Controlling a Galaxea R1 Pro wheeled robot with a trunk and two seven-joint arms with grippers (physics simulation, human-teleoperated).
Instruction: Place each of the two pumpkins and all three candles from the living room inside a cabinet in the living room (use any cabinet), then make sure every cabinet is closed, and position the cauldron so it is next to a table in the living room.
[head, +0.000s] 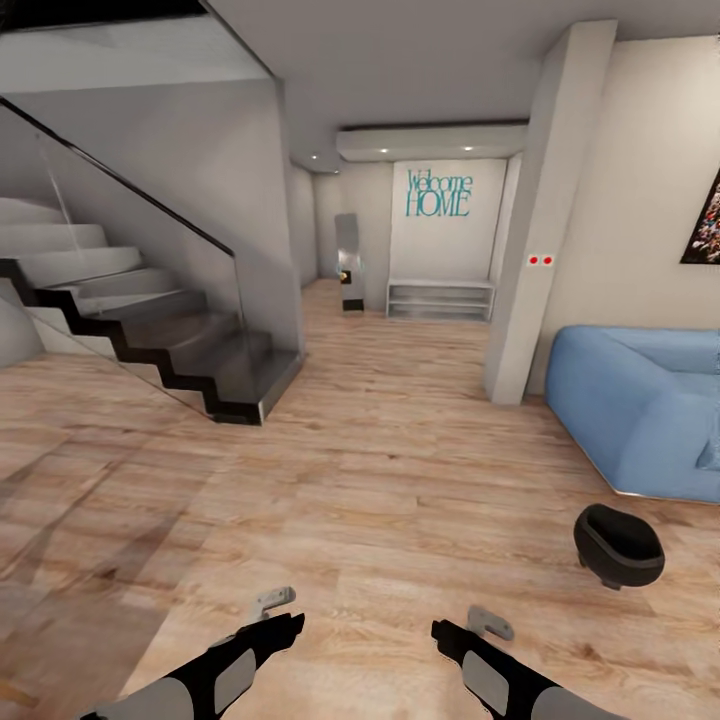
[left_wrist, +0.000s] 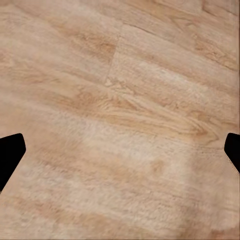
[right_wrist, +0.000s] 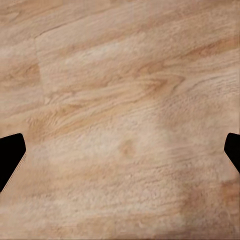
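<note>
- Head view, far left: a staircase (head: 150, 320) rises from bare wood floor (head: 380, 480).
- Left gripper (head: 272, 603) hangs over the floor, fingers spread, carrying nothing.
- Right gripper (head: 488, 622) does likewise; its wrist view shows dark fingertips (right_wrist: 11, 155) wide apart above planks.
- Cauldron (head: 619, 545) stands on the floor, near the blue sofa (head: 640, 405) (no table beside it).
- Judgement: the cauldron step appears outstanding, and nothing here confirms the other steps.

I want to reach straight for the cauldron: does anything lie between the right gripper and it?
Nothing: in the head view only bare wood floor separates the right gripper from the cauldron.
</note>
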